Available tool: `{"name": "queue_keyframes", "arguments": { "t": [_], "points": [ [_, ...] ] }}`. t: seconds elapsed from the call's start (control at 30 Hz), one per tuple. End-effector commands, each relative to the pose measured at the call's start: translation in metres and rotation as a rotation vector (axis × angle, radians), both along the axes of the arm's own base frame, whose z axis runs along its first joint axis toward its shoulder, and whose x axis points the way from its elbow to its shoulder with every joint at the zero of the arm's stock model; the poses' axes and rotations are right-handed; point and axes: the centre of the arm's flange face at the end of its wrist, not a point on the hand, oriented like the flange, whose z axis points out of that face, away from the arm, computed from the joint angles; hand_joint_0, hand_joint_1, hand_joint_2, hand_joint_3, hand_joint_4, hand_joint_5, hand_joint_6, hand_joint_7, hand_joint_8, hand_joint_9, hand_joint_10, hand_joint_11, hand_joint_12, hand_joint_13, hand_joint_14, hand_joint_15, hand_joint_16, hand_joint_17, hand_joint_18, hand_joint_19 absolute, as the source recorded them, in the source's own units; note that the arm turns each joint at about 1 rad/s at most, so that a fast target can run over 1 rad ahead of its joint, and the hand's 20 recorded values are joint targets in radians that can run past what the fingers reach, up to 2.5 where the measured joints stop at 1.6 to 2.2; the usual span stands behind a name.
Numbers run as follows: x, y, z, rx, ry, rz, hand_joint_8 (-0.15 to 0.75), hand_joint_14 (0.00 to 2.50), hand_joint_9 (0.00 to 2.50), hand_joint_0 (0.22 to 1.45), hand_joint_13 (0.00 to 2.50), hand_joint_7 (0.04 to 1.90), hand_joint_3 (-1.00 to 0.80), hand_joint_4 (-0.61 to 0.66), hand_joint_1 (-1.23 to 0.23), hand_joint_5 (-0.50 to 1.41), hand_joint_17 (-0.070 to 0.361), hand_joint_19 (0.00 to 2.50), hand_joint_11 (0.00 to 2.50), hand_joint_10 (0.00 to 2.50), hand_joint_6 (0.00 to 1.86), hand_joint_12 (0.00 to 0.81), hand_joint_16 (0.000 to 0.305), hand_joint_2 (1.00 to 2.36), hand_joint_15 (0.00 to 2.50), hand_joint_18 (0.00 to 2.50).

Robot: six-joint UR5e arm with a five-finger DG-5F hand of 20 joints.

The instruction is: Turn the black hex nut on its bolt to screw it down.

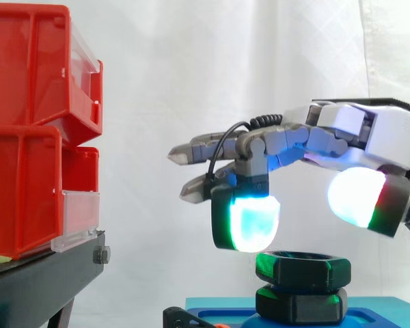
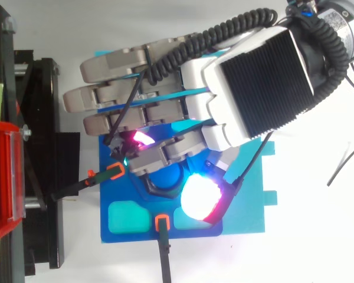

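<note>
The black hex nut sits on its bolt above a second black hex piece, on a blue base plate. My hand hovers just over it, reaching in from the right. One finger bends down with its cyan-green pad just above the nut's left edge. The thumb's white pad hangs up and right of the nut. Neither pad touches it, and the other fingers stretch straight out to the left. From above, the hand covers most of the plate, and the nut's rim peeks out around the blue bolt top.
Red bins are stacked on a black stand at the left. Two black clamps with orange tips hold the blue plate at its left and front edges. A white curtain hangs behind.
</note>
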Motion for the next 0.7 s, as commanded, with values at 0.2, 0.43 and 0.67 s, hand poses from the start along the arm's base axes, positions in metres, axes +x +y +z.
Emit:
{"name": "queue_keyframes", "arguments": {
  "t": [0.2,0.43,0.67],
  "points": [
    [0.01,0.014,0.036,0.049,0.091,0.025,0.214,0.0,0.68,0.45,0.32,1.34,-0.5,0.12,-0.14,-0.03,0.103,0.18,0.0,0.0,0.5,0.357,0.046,1.0,0.0,0.19],
    [0.013,0.031,0.018,0.048,0.119,-0.015,0.215,0.0,0.68,0.45,0.32,1.33,-0.5,0.11,-0.14,-0.03,0.103,0.17,0.0,0.0,0.5,0.352,0.046,1.0,0.0,0.18],
    [0.016,0.063,-0.002,0.047,0.081,-0.02,0.215,0.0,0.74,0.45,0.37,1.38,-0.5,0.11,-0.18,-0.03,0.101,0.14,0.03,0.0,0.5,0.328,0.045,1.0,0.0,0.22]
  ]
}}
